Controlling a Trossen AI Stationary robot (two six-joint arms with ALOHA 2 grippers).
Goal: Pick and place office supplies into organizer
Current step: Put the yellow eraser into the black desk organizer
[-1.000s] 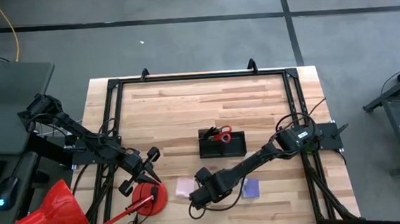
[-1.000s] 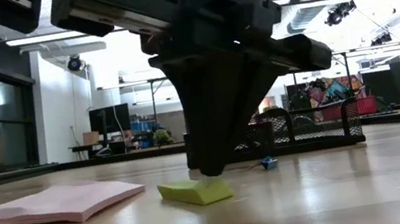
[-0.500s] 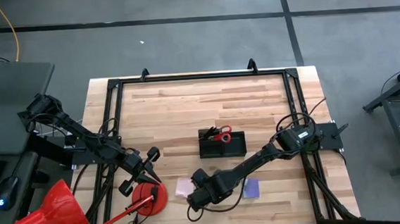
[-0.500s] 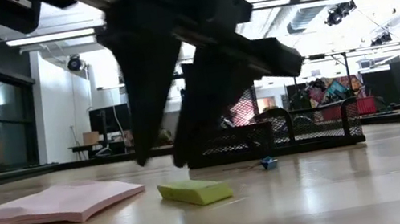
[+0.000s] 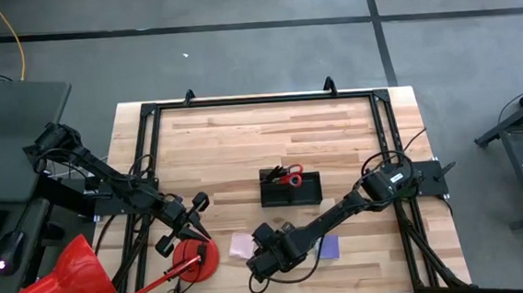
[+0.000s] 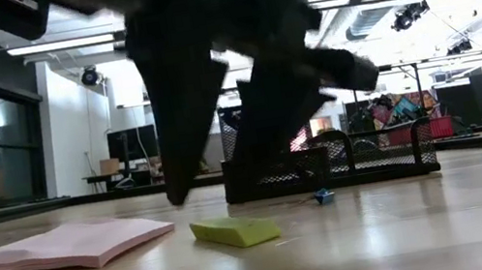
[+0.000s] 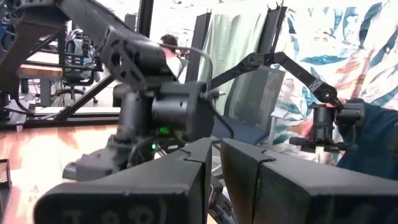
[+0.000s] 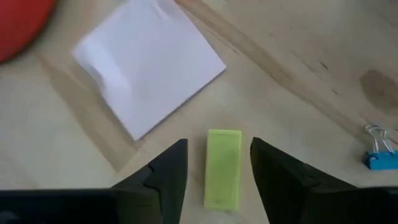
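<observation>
high view: right hand point(image 5: 260, 260) low over the counter point(image 5: 242, 139) near its front edge; pink sticky pad point(image 5: 242, 246) just beside the hand, purple pad point(image 5: 328, 246) on the hand's other side past the arm; organizer point(image 5: 291, 188) farther back from the hand, red-handled scissors point(image 5: 288, 176) in its rear compartment. left hand point(image 5: 186, 227) parked off to the side by the red disc point(image 5: 196, 260) and red cone point(image 5: 59, 283).
low view: right hand point(image 6: 219, 178) fingers spread, holding nothing, tips above the counter; yellow piece point(image 6: 236, 231) flat on the counter just below and between the fingers, not touching; pink sticky pad point(image 6: 63, 246) to 1 side; organizer point(image 6: 334, 163) behind the hand; small blue binder clip point(image 6: 324, 197) in front of the organizer.
left wrist view: left hand point(image 7: 212, 180) 2 fingers pressed nearly together, nothing between them.
right wrist view: right hand point(image 8: 214, 177) open, empty; yellow piece point(image 8: 224, 169) lies between the 2 fingers, clear gap on each side; sticky pad point(image 8: 149, 65) just ahead of the hand; blue binder clip point(image 8: 378, 157) off to the side.
</observation>
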